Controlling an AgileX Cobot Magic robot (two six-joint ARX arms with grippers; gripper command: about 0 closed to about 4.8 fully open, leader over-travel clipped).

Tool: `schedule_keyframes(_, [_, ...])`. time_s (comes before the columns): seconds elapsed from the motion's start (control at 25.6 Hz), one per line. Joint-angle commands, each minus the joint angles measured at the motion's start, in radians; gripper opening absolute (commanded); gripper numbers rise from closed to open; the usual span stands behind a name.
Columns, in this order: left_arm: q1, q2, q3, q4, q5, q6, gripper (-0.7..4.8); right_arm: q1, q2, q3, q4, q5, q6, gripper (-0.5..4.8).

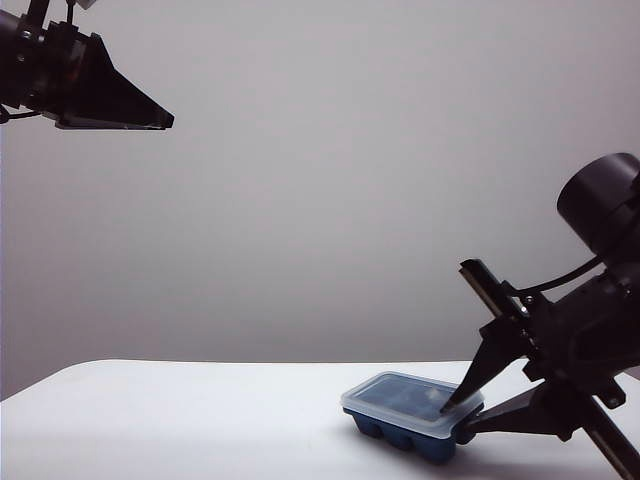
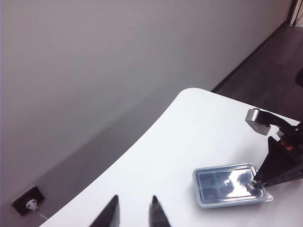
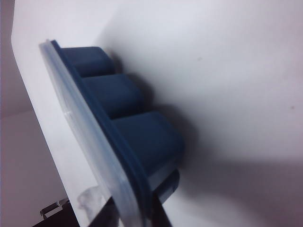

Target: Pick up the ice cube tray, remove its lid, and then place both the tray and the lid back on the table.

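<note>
1. The ice cube tray [image 3: 128, 118] looks like matt, smooth navy rubbery plastic.
2. The lid [image 1: 412, 396] is frosted translucent plastic, faintly glossy.
3. The counter [image 1: 180, 420] is smooth, plain white, softly sheened.

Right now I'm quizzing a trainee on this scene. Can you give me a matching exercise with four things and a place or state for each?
Things:
1. ice cube tray
2. lid
3. left gripper
4. right gripper

Places or states:
A. raised high above the table, holding nothing
B. frosted, sitting on top of the tray
C. pinching the tray's end, one finger above, one below
D. dark blue, resting on the table

Pairs: 1-D, 2-B, 3-A, 4-C
</note>
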Motion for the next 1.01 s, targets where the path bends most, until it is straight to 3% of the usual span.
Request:
schedule_keyframes(0.04, [0.001,-0.003,0.002,0.006,0.006,0.004,0.85,0.013,0.018,0.019,0.019,0.027,0.002,0.01])
schedule_keyframes(0.19, [0.001,-0.003,0.002,-0.002,0.003,0.024,0.85,0.008,0.018,0.027,0.074,0.014,0.002,-0.09])
schedule_keyframes(0.35, [0.001,-0.003,0.002,-0.002,0.008,0.027,1.24,0.008,0.016,0.061,0.116,-0.114,0.002,-0.09])
schedule_keyframes(0.39, [0.001,-0.003,0.002,-0.002,0.008,0.053,1.98,0.008,0.011,0.077,0.136,-0.189,0.009,-0.08])
schedule_keyframes(0.43, [0.001,-0.003,0.002,-0.002,0.008,0.07,2.32,0.008,0.007,0.086,0.148,-0.235,0.02,-0.08])
schedule_keyframes(0.51, [0.002,-0.003,0.002,-0.003,0.026,0.11,3.52,0.008,-0.005,0.117,0.169,-0.389,0.052,-0.09])
schedule_keyframes(0.58, [0.003,-0.003,0.002,-0.005,0.095,0.116,4.54,0.008,-0.023,0.141,0.184,-0.543,0.077,-0.09])
schedule_keyframes(0.62, [0.003,-0.003,0.002,-0.02,0.185,0.114,4.79,0.008,-0.041,0.155,0.183,-0.638,0.087,-0.09])
schedule_keyframes(0.78, [0.0,-0.003,0.002,-0.099,0.307,0.113,4.79,0.008,-0.053,0.168,0.254,-0.778,0.17,-0.09])
schedule_keyframes(1.01, [0.001,-0.004,0.002,-0.294,0.429,0.151,4.79,0.008,-0.053,0.168,0.337,-0.834,0.246,-0.08])
